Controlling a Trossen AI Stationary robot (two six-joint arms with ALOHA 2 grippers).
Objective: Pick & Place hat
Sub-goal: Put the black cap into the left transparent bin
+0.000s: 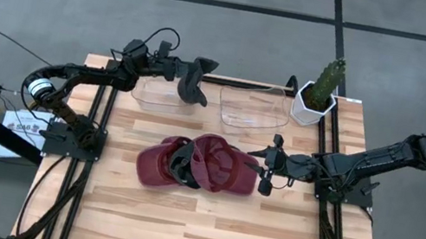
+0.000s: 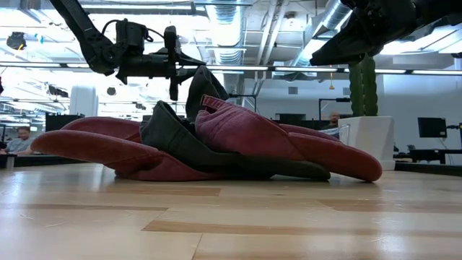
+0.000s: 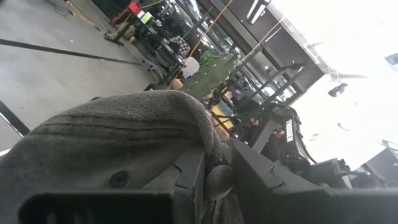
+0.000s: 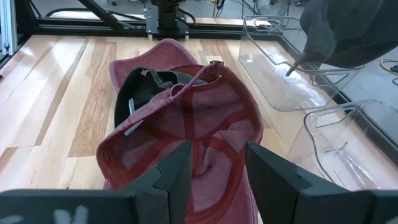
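Observation:
My left gripper (image 1: 179, 70) is up over the far left part of the table, shut on a dark grey hat (image 1: 194, 85) that hangs above a clear bin (image 1: 156, 92). The right wrist view shows the same hat (image 4: 348, 31) in the air. A pile of hats lies at mid-table: two dark red caps (image 1: 218, 164) with a dark cap (image 1: 183, 165) tucked between them, resting on the wood. My right gripper (image 1: 267, 169) is open, raised and just right of the pile, its fingers pointing at the red cap (image 4: 186, 130) without touching it. My left gripper (image 3: 217, 180) pinches a fold of the grey hat's fabric (image 3: 214, 158) between its two fingers. The hat (image 2: 206, 87) is lifted clear and hangs off the fingertips above the bin.
A second clear bin (image 1: 252, 109) stands right of the first along the far edge. A cactus in a white pot (image 1: 318, 94) stands at the far right corner. Bare wood lies along the near side of the table (image 1: 202, 232).

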